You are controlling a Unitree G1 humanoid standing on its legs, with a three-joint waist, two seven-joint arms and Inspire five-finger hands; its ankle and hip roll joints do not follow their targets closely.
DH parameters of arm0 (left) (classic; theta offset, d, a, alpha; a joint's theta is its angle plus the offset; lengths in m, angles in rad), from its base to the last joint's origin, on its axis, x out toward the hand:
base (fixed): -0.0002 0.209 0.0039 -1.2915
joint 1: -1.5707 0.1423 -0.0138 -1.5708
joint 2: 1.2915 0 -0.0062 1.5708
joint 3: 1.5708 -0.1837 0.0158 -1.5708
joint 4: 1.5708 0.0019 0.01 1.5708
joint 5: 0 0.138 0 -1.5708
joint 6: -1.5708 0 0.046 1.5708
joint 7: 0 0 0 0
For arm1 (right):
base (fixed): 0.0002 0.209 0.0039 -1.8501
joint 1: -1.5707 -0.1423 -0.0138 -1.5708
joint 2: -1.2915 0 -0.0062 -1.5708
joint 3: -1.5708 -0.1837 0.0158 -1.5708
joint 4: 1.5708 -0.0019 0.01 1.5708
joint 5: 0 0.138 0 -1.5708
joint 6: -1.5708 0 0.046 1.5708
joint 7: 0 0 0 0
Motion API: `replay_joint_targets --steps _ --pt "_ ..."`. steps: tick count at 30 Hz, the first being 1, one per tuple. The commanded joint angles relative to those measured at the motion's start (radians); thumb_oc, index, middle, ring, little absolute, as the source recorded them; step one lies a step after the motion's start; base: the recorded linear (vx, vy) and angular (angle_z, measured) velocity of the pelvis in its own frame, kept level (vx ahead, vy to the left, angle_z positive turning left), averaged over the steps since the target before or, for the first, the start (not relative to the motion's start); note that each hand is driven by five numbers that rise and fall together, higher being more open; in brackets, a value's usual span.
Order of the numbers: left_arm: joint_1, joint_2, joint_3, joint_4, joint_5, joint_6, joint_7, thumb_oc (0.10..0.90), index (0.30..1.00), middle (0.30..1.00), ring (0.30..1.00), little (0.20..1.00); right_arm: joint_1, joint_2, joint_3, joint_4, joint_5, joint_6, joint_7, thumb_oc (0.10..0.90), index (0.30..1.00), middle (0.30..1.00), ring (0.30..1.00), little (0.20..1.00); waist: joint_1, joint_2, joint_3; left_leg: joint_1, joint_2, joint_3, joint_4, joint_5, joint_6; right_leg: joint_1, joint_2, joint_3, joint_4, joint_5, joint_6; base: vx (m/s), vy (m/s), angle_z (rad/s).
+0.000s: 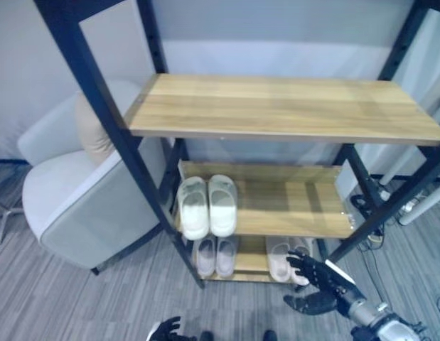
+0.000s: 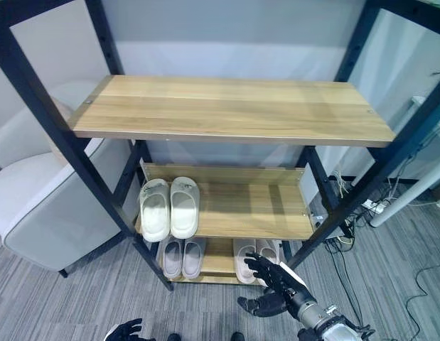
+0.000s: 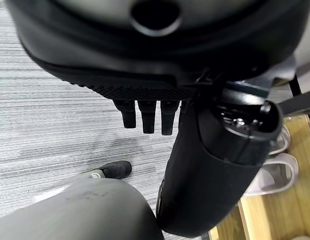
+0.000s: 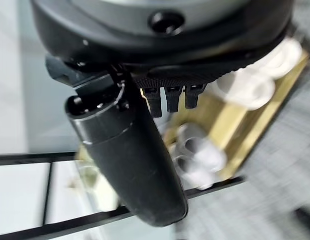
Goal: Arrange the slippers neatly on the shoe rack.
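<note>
The shoe rack has a black frame and wooden shelves. A white pair of slippers lies side by side at the left of the middle shelf. On the bottom shelf, a pale pair sits at the left and another pale pair at the right. My right hand hovers just in front of that right pair, open with fingers spread and holding nothing. The right wrist view shows those slippers past the fingers. My left hand hangs low near the floor, open and holding nothing.
A white armchair with a beige cushion stands close to the rack's left side. Cables and a power strip lie on the grey carpet at the right. The top shelf and the right half of the middle shelf are bare.
</note>
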Motion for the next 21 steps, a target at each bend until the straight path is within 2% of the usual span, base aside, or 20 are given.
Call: replay_joint_targets --steps 1,3,4,5,8,9,10,13,14,21 --pt "-0.059 -0.087 -0.039 0.037 0.026 -0.041 -0.029 0.8 0.9 0.9 0.9 0.9 -0.102 -0.042 -0.01 0.016 -0.141 -0.098 -0.058 0.8 0.9 0.9 0.9 0.9 0.011 -0.01 0.004 0.014 0.018 0.045 -0.004 -0.053 -0.032 0.031 0.001 0.003 0.019 -0.092 0.046 -0.02 -0.024 -0.11" --pt "-0.062 -0.09 -0.051 0.037 0.032 -0.039 -0.027 0.8 0.9 0.9 0.9 0.9 -0.131 -0.024 0.014 0.121 -0.2 -0.099 -0.1 0.8 0.9 0.9 0.9 0.9 0.01 -0.007 0.005 0.016 0.02 0.05 -0.004 -0.051 -0.031 0.031 0.002 0.007 0.017 -0.091 0.045 -0.01 -0.026 -0.16" --pt "-0.066 -0.094 -0.065 0.038 0.041 -0.035 -0.024 0.8 0.9 0.9 0.9 0.9 -0.165 0.007 0.036 0.241 -0.254 -0.094 -0.145 0.8 0.9 0.9 0.9 0.9 0.014 -0.003 0.007 0.015 0.022 0.052 -0.004 -0.049 -0.03 0.032 0.004 0.01 0.015 -0.09 0.044 -0.01 -0.027 -0.12" --pt "-0.067 -0.093 -0.065 0.038 0.041 -0.035 -0.023 0.8 0.9 0.9 0.9 0.9 -0.17 0.01 0.04 0.248 -0.255 -0.097 -0.148 0.8 0.9 0.9 0.9 0.9 0.014 -0.004 0.008 0.016 0.022 0.053 -0.004 -0.049 -0.03 0.032 0.005 0.01 0.015 -0.09 0.044 -0.02 -0.035 -0.08" --pt "-0.074 -0.09 -0.098 0.03 0.063 -0.032 -0.01 0.8 0.9 0.9 0.9 0.9 -0.25 0.096 0.095 0.54 -0.34 -0.085 -0.24 0.8 0.9 0.9 0.9 0.9 0.026 0.002 0.011 0.012 0.023 0.048 -0.004 -0.044 -0.028 0.038 0.009 0.006 0.009 -0.093 0.041 -0.01 -0.036 -0.07" --pt "-0.074 -0.09 -0.097 0.03 0.063 -0.032 -0.01 0.8 0.9 0.9 0.9 0.9 -0.252 0.099 0.097 0.545 -0.341 -0.087 -0.242 0.8 0.9 0.9 0.9 0.9 0.026 0.001 0.012 0.012 0.023 0.048 -0.004 -0.044 -0.028 0.038 0.009 0.006 0.009 -0.093 0.041 -0.01 -0.045 0.03" --pt "-0.075 -0.086 -0.103 0.031 0.07 -0.03 -0.004 0.8 0.9 0.9 0.9 0.9 -0.269 0.13 0.107 0.66 -0.36 -0.078 -0.27 0.8 0.9 0.9 0.9 0.9 0.031 0.003 0.013 0.012 0.022 0.044 -0.004 -0.043 -0.028 0.042 0.01 0.004 0.008 -0.094 0.039 -0.01 -0.029 0.06" --pt "-0.079 -0.085 -0.106 0.034 0.072 -0.027 0.002 0.8 0.9 0.9 0.9 0.9 -0.291 0.166 0.113 0.776 -0.36 -0.067 -0.297 0.8 0.9 0.9 0.9 0.9 0.034 0.005 0.014 0.014 0.021 0.04 -0.004 -0.043 -0.028 0.045 0.01 0.002 0.008 -0.095 0.038 0.0 -0.02 0.02" --pt "-0.083 -0.081 -0.108 0.038 0.076 -0.025 0.009 0.8 0.9 0.9 0.9 0.9 -0.307 0.207 0.112 0.884 -0.354 -0.054 -0.319 0.8 0.9 0.9 0.9 0.9 0.038 0.008 0.014 0.016 0.019 0.036 -0.004 -0.043 -0.026 0.049 0.011 -0.001 0.008 -0.097 0.035 0.0 -0.031 0.0" --pt "-0.094 -0.074 -0.113 0.047 0.082 -0.022 0.016 0.8 0.9 0.9 0.9 0.9 -0.337 0.262 0.121 1.033 -0.358 -0.034 -0.346 0.8 0.9 0.9 0.9 0.9 0.047 0.009 0.012 0.024 0.015 0.027 -0.004 -0.047 -0.023 0.059 0.011 -0.007 0.011 -0.101 0.034 0.0 -0.02 0.03"
